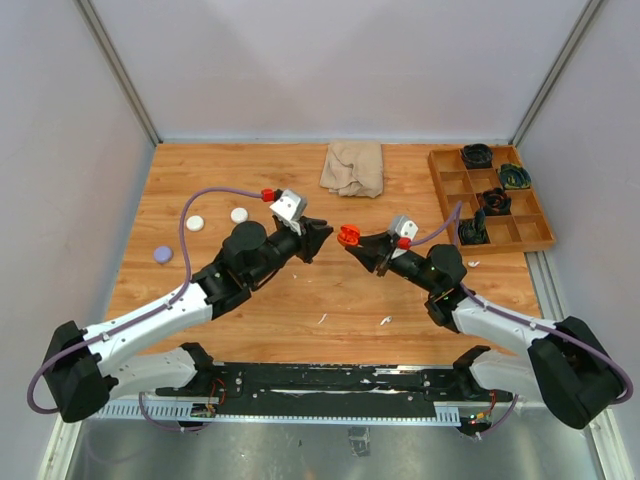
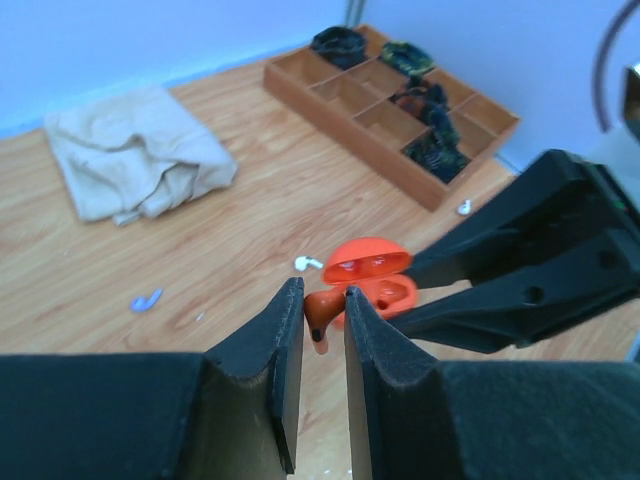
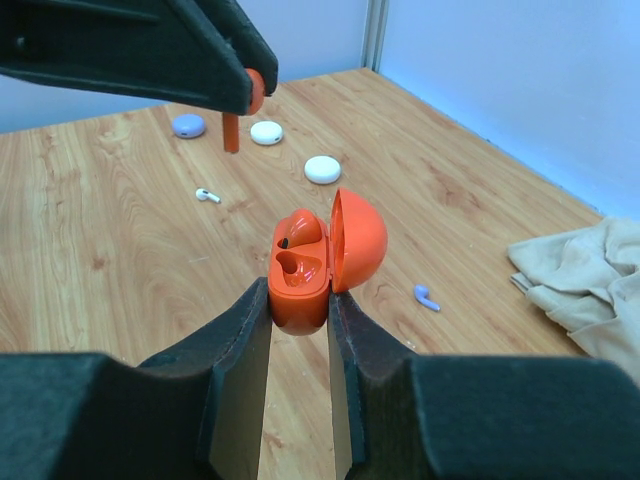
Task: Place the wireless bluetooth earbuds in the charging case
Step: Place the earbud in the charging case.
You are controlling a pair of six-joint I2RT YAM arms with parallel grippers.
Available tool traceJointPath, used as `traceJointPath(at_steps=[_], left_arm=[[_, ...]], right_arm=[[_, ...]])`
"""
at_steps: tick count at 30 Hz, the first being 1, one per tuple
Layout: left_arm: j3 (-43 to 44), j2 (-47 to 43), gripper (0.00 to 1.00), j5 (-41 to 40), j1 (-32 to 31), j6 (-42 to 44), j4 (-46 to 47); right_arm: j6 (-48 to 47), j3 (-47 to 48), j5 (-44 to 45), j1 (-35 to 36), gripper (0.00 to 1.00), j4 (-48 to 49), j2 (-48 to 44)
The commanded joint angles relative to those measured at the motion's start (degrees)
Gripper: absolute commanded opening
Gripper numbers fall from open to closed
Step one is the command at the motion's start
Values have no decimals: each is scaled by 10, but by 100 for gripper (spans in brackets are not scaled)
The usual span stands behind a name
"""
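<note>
My right gripper is shut on an orange charging case and holds it above the table with its lid open. One orange earbud sits in the case's far slot; the near slot is empty. My left gripper is shut on a second orange earbud, stem down, just in front of the open case. In the top view the left gripper and the right gripper meet tip to tip over the middle of the table, with the case between them.
Loose on the table are a white earbud, a purple earbud and another white one by the wooden tray. Two white pucks and a purple puck lie at the left. A beige cloth lies at the back.
</note>
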Motion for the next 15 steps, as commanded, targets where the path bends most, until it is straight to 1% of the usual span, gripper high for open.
traceJointPath(at_steps=[1,15], left_arm=[[-12,-12,17,26,-21,45,78],[-11,29,18,94,-40,74,125]], right_arm=[[-12,24,-10,12,4,43,6],[-7,26,-36,20,4,46,-10]])
